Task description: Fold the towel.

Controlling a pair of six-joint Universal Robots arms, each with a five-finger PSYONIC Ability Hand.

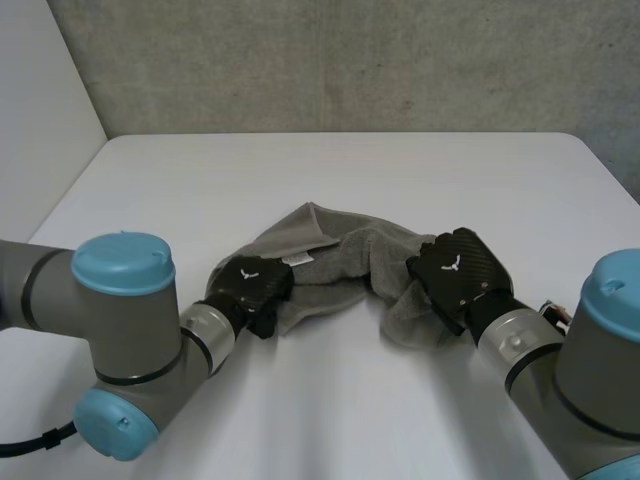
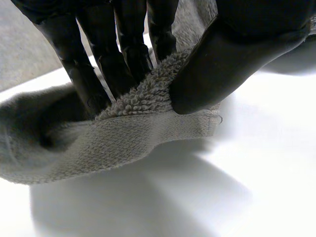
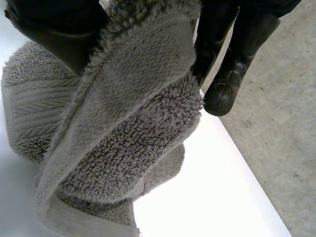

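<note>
Left robot hand (image 1: 252, 284) sat at the lower left of centre in the head view, closed on the near left end of the grey towel (image 1: 330, 250). Its own wrist view showed a hemmed edge, seemingly close to a corner, pinched between the thumb (image 2: 237, 64) and the fingers (image 2: 98, 69), with that edge apparently held just off the white worktop (image 1: 350, 170). The right robot hand (image 1: 462, 268), at the lower right of centre, gripped the other end. In its wrist view a thick bunch of pile was squeezed between thumb and fingers and hung below the palm, while one fingertip (image 3: 224, 94) stood free beside the cloth. The towel itself lay in the middle of the frame, humped into an arch between the two hands and crumpled rather than spread. The likeliest trouble seemed to lie in the uneven grips. The left pinch held only a thin strip of hem, which could slip out if the hands drew apart or rose quickly. The right hand's bunch probably held more than one layer, so the cloth might not open flat. Whether the two hands held matching corners could not be told, and if they did not, any fold would come out skewed. The slack middle could also drag on the worktop and roll under.
</note>
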